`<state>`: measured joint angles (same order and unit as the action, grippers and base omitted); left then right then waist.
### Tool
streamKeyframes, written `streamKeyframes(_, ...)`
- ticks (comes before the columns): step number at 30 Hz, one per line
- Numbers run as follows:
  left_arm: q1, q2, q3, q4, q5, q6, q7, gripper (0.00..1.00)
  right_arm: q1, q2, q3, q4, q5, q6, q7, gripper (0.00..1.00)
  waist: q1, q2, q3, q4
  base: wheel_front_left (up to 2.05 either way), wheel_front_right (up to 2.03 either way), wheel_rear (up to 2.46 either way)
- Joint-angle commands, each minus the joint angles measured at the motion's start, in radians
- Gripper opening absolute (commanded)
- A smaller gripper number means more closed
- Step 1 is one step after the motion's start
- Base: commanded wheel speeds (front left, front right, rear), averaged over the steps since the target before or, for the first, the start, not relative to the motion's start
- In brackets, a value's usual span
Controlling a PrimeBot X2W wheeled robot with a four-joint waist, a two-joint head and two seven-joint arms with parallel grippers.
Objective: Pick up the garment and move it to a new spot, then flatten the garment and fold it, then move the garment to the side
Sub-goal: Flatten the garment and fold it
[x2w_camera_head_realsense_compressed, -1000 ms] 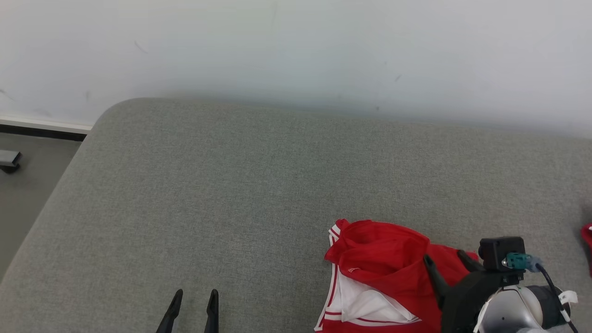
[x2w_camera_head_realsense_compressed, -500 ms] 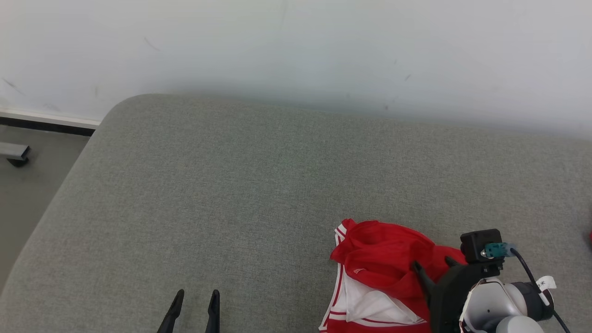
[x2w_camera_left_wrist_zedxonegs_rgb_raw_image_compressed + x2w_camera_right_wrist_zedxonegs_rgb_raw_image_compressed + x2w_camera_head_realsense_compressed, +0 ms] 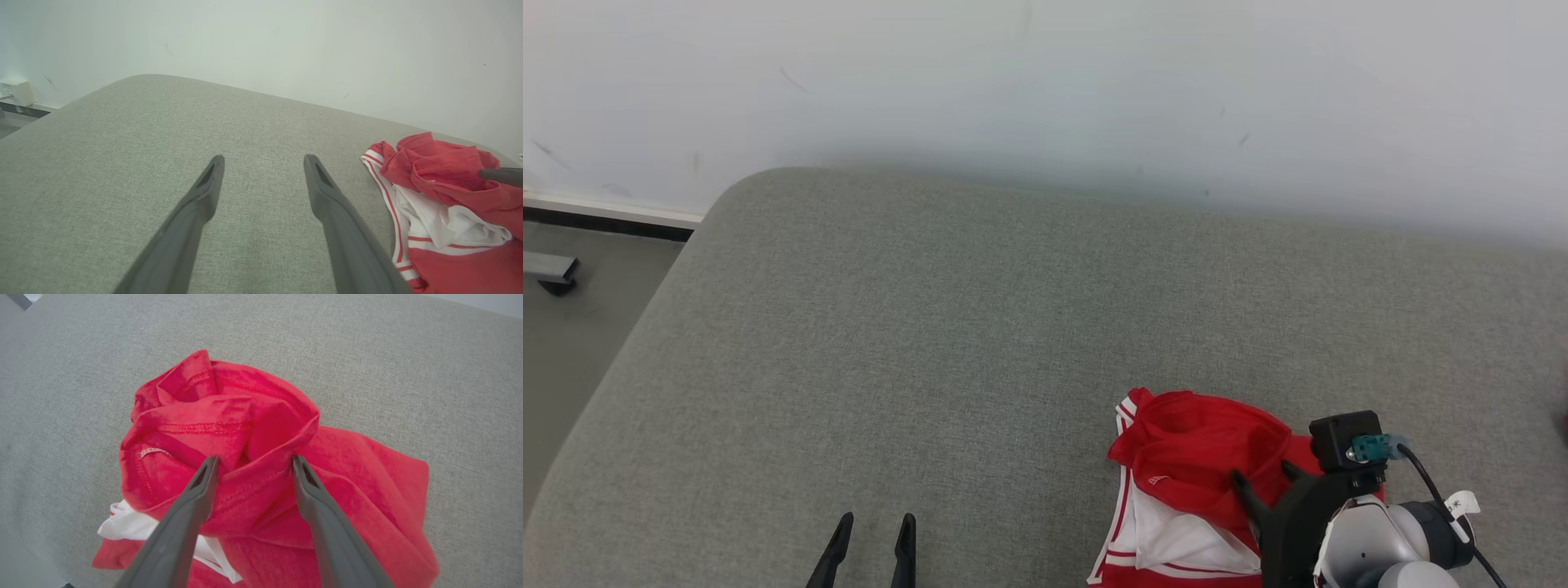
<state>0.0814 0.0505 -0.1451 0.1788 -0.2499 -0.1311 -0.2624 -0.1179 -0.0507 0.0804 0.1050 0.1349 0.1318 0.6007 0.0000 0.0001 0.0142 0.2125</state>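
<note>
Item: garment (image 3: 1192, 457), red-white, crumpled at the near right edge of the cushion (image 3: 972, 327); soft, light, probably slumps when lifted; take the raised red fold; your right gripper (image 3: 1262, 472) spread astride it; left gripper (image 3: 876, 523) spread, empty.

The garment (image 3: 1192, 445) is red, with a white panel and red-and-white striped edging. The cushion (image 3: 931, 327) is a flecked grey-green weave. The wall (image 3: 1045, 82) is off-white. My fingers (image 3: 175, 535) are dark grey.

One garment (image 3: 1192, 445); two grippers, left gripper (image 3: 876, 519) and right gripper (image 3: 1263, 473); one cushion (image 3: 1013, 327); one wall (image 3: 1045, 82).
</note>
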Motion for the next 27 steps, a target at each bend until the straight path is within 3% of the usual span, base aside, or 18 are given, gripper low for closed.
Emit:
streamKeyframes(1,0.006,0.0,0.001,0.002,-0.008,0.001,-0.003,1.0,0.001,0.0,-0.001,0.003,0.0,-0.003,-0.004,0.91,0.0,-0.0001,-0.002,0.002,0.0,0.0,0.0)
streamKeyframes(4,0.006,0.0,-0.001,0.004,-0.005,0.001,-0.003,1.0,-0.006,0.0,-0.006,0.018,-0.005,-0.003,-0.009,0.83,0.0,-0.0001,-0.004,0.006,0.0,0.0,0.0)
streamKeyframes(5,0.006,0.0,0.0,0.004,-0.005,0.001,-0.003,1.0,-0.008,0.0,-0.008,0.023,-0.007,-0.003,-0.01,0.72,0.0,-0.0001,-0.004,0.007,0.0,0.0,0.0)
streamKeyframes(6,0.008,0.0,0.0,0.004,-0.004,0.001,-0.003,1.0,-0.011,0.0,-0.01,0.028,-0.009,-0.003,-0.011,0.51,0.0,-0.0001,-0.005,0.008,0.0,0.0,0.0)
streamKeyframes(7,0.009,0.0,0.0,0.004,-0.004,0.001,-0.003,1.0,-0.014,0.0,-0.013,0.033,-0.012,-0.003,-0.012,0.42,0.0,-0.0001,-0.006,0.009,0.0,0.0,0.0)
streamKeyframes(9,0.013,0.0,0.001,0.005,-0.004,0.001,-0.003,1.0,-0.02,0.0,-0.017,0.042,-0.014,-0.003,-0.016,0.1,0.0,-0.0001,-0.007,0.01,0.0,0.0,0.0)
streamKeyframes(10,0.014,0.0,0.0,0.006,-0.003,0.001,-0.003,1.0,-0.021,0.0,-0.018,0.046,-0.016,-0.003,-0.02,0.0,0.0,-0.0001,-0.008,0.01,0.0,0.0,0.0)
streamKeyframes(22,0.016,0.0,0.003,0.0,-0.006,0.001,-0.003,1.0,-0.008,0.0,0.013,0.015,-0.017,-0.003,-0.037,0.0,0.0,-0.0001,-0.005,0.009,0.0,0.0,0.0)
streamKeyframes(27,0.011,0.0,0.005,-0.001,-0.008,0.001,-0.003,1.0,0.018,0.001,0.082,-0.03,0.0,-0.003,-0.022,0.0,0.0,-0.0001,-0.003,0.009,0.0,0.0,0.0)
